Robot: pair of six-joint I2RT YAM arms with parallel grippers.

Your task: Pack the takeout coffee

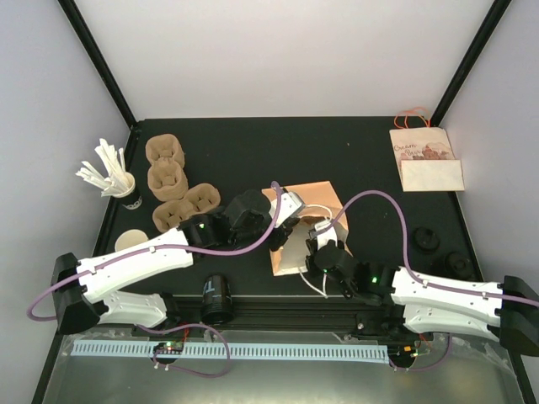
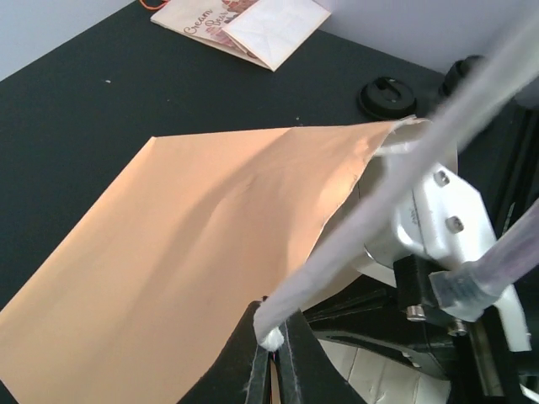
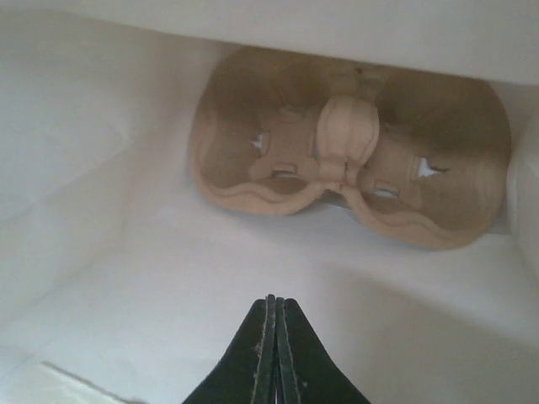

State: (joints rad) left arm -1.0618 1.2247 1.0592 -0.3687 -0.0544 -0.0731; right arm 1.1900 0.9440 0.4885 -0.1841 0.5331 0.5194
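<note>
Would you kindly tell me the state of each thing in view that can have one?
Brown bag: on its side, mouth open.
Left gripper: shut on the handle.
Right gripper: shut, empty, inside the brown bag.
Cup carrier: inside the brown bag, not gripped.
Coffee cup: on its side, outside the brown bag.
Printed bag: folded flat.

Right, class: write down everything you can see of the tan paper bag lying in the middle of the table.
The tan paper bag lies on its side on the black table, mouth toward the arms. Its outside is smooth kraft paper with soft creases, its lining white. The left gripper pinches one white handle, holding the mouth open. The right gripper, shut and empty, reaches inside, where a moulded pulp cup carrier sits at the far end.
</note>
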